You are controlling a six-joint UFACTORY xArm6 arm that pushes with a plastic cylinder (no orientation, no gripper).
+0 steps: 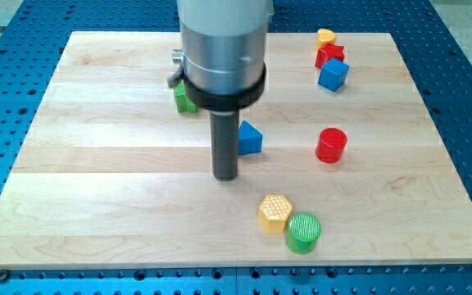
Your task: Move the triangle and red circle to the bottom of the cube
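Note:
A blue triangle block (250, 138) lies near the board's middle. My tip (225, 175) rests on the board just left of it and slightly below, close to touching its left side. A red circle block (331, 145) stands to the right of the triangle. A blue cube (333, 74) sits at the view's upper right, above the red circle.
A red star block (329, 54) and a yellow heart block (326, 36) sit just above the cube. A yellow hexagon (275, 213) and a green circle (303, 232) touch near the bottom. A green block (184, 98) is partly hidden behind the arm. The wooden board (97, 188) lies on a blue perforated table.

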